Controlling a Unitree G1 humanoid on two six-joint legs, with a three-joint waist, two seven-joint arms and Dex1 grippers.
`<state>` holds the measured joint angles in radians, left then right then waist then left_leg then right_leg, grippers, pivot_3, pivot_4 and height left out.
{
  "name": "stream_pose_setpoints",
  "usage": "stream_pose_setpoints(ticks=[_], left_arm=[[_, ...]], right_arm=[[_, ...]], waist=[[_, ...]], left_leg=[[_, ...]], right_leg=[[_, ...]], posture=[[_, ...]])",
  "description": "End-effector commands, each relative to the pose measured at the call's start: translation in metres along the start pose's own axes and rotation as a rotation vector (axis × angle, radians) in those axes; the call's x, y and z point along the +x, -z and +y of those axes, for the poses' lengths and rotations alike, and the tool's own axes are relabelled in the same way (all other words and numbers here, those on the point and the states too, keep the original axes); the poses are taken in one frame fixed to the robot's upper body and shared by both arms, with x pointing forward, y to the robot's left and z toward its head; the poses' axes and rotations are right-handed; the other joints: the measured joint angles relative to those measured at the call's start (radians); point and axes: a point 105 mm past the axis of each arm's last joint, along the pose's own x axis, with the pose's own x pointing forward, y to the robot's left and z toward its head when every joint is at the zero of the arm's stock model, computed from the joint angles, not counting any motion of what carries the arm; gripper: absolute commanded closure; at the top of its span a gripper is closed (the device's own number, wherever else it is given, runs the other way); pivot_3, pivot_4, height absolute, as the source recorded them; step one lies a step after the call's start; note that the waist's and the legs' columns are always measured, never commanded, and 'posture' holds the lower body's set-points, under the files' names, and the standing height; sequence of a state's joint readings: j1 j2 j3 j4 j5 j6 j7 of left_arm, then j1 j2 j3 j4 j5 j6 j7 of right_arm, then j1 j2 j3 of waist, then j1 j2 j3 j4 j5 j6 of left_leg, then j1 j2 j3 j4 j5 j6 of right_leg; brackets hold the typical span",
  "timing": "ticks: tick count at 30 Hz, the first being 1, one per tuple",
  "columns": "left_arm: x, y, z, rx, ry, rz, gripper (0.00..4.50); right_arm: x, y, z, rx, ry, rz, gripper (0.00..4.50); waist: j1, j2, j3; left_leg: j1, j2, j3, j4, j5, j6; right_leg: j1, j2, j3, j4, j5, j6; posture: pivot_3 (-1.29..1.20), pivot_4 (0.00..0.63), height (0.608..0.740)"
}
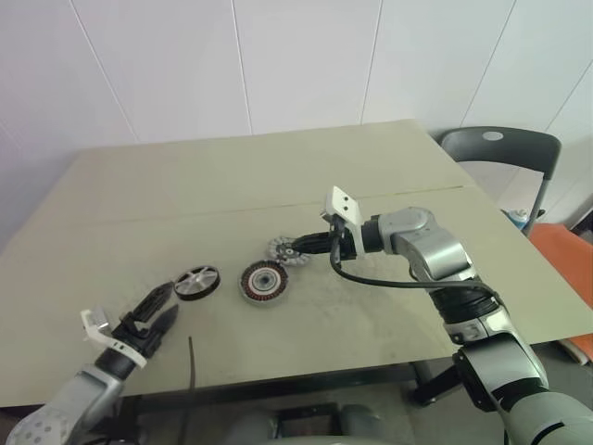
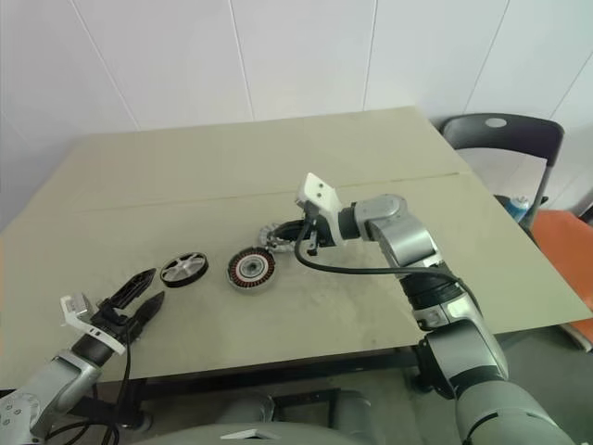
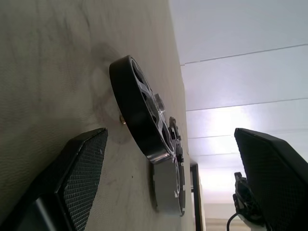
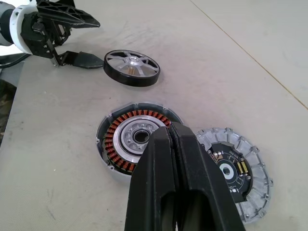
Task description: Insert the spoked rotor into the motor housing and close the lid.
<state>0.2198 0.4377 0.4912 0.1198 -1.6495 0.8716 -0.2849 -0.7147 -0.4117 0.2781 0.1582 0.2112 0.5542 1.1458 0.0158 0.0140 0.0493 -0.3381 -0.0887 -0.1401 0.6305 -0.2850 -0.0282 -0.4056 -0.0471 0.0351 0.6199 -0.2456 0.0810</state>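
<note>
Three motor parts lie in a loose row on the beige surface [image 1: 278, 185], with a pincer near each end of the row.

The spoked rotor [image 1: 197, 282] lies flat, nearest the left pincer [image 1: 159, 309], whose black fingers are spread wide and point at the rotor from just short of it, apparently without touching, though the wrist view is too oblique to be sure. The motor housing [image 1: 264, 280], copper windings up, sits just beside the rotor, apart from it. The lid [image 4: 236, 171], grey with a notched edge, lies close beside the housing on its far side. The right pincer [image 4: 179, 144] hovers over housing and lid with its fingers pressed together, pinching nothing. A grey chair [image 1: 505, 153] stands past the surface's far right corner.
</note>
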Motion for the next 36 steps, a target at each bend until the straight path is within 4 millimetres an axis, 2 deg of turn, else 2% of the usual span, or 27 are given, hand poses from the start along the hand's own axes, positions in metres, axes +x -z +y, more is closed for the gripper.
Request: stream_pose_setpoints(ticks=[1, 7, 10, 15, 20, 28, 36], left_arm=[[0.008, -0.003, 0.002, 0.033, -0.028, 0.025, 0.0], [0.028, 0.006, -0.028, 0.069, 0.016, 0.059, 0.0], [0.036, 0.011, -0.043, 0.085, 0.024, 0.068, 0.0], [0.041, 0.019, -0.056, 0.09, 0.013, 0.079, 0.0], [0.041, 0.022, -0.065, 0.075, 0.009, 0.064, 0.0], [0.026, 0.027, -0.069, 0.028, -0.027, 0.014, 0.0], [0.008, 0.037, -0.058, -0.029, -0.1, -0.027, 0.0]], right_arm=[[0.001, -0.013, 0.002, -0.043, -0.006, -0.029, 4.46], [-0.004, -0.01, 0.005, -0.048, -0.033, -0.025, 4.46], [-0.011, 0.0, 0.005, -0.098, -0.029, 0.028, 4.46], [-0.02, 0.018, 0.004, -0.136, -0.016, 0.103, 4.46], [-0.026, 0.023, 0.007, -0.115, -0.032, 0.115, 4.46], [-0.038, 0.038, 0.014, -0.17, -0.072, 0.192, 4.46], [-0.04, 0.04, 0.013, -0.19, -0.079, 0.207, 4.46]], waist=[[0.0, 0.0, 0.0], [0.001, -0.001, 0.001], [0.0, -0.006, 0.001], [-0.001, -0.008, 0.0], [-0.003, -0.009, 0.001], [-0.001, -0.01, 0.001], [0.0, -0.011, 0.002]], left_leg=[[0.0, 0.001, 0.0, 0.0, 0.0, 0.0], [-0.002, 0.003, -0.002, 0.0, 0.002, -0.003], [-0.004, 0.002, -0.002, 0.001, 0.002, -0.003], [-0.017, 0.002, -0.001, 0.001, 0.004, -0.001], [-0.018, 0.002, 0.0, 0.0, 0.004, -0.001], [-0.017, 0.002, 0.0, 0.001, 0.004, -0.001], [-0.016, 0.002, 0.001, 0.002, 0.004, 0.0]], right_leg=[[0.0, 0.0, -0.002, 0.0, 0.0, 0.0], [0.001, -0.002, -0.007, 0.0, 0.001, -0.001], [0.002, -0.002, -0.007, -0.002, 0.001, -0.001], [-0.008, -0.002, -0.006, -0.002, 0.006, -0.001], [-0.01, -0.002, -0.005, -0.002, 0.006, -0.002], [-0.008, -0.002, -0.005, -0.003, 0.004, -0.005], [-0.007, -0.002, -0.005, -0.003, 0.004, -0.005]], posture=[[0.0, 0.0, 0.74], [0.0, 0.0, 0.74], [0.0, 0.0, 0.74], [0.0, 0.0, 0.74], [0.0, 0.0, 0.74], [0.0, 0.0, 0.74], [0.0, 0.0, 0.74]])
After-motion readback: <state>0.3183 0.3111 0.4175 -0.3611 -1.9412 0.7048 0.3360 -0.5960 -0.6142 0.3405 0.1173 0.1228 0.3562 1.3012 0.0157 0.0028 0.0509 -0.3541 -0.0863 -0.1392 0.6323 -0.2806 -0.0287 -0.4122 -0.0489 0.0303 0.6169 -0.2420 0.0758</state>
